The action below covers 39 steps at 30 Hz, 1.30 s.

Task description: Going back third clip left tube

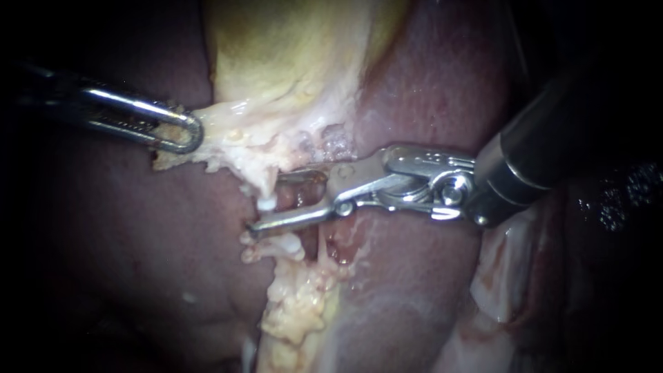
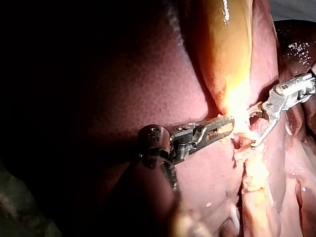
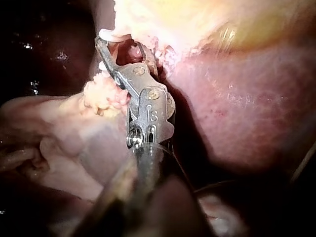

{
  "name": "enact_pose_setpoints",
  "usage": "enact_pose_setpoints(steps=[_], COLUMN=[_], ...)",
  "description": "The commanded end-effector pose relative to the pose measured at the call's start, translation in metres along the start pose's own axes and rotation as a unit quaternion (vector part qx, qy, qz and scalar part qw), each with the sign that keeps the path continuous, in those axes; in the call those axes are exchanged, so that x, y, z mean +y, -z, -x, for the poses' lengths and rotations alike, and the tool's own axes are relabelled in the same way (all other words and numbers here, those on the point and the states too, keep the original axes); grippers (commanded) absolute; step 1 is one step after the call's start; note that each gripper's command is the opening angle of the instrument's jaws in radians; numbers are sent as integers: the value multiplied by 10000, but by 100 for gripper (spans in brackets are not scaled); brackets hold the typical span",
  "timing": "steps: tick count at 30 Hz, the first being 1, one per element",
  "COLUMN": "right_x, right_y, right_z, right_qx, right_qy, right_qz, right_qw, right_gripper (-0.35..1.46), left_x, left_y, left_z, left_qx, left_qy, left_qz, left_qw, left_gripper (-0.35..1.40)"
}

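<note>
tube (image 1: 304,197) sits inside right instrument's pincer (image 1: 266,202), parted; left instrument's pincer (image 1: 185,135) clamps gallbladder (image 1: 276,69) tissue.

Small engraved mark on right instrument (image 3: 118,52), no other text

The gallbladder (image 1: 290,62) on the liver (image 1: 428,90).

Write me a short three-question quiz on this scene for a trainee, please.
1. True or false: the jaws of the right instrument stand open.
2. What does the left instrument grip? A) nothing B) pale tissue C) a needle
3. Fill in: the yellow organ above the pale tissue in the endoscope view is the ____.
Key: 1 true; 2 B; 3 gallbladder.
</note>
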Motion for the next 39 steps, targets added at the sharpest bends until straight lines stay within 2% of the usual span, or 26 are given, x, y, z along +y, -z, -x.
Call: enact_pose_setpoints(steps=[1,11,17,23,30,39], right_x=[-2,-23,-36,-44,-54,-57], right_y=[2,36,66,102,131,146], right_z=[0,7,12,12,10,11], right_qx=[-3,-31,-53,-71,-73,-73], right_qy=[57,655,970,1257,1311,1308], right_qz=[-7,19,158,127,43,7], right_qw=[10000,9978,9951,9920,9913,9914], right_gripper=[49,50,50,50,50,50], left_x=[0,0,0,0,0,-4], left_y=[0,1,1,1,1,-7], left_z=[0,0,0,0,0,4], left_qx=[-1,-1,-2,-2,-2,10], left_qy=[0,-1,-1,-1,-1,-15], left_qz=[2,3,3,3,3,-19], left_qw=[10000,10000,10000,10000,10000,10000], left_gripper=[-35,-35,-35,-35,-35,-35])
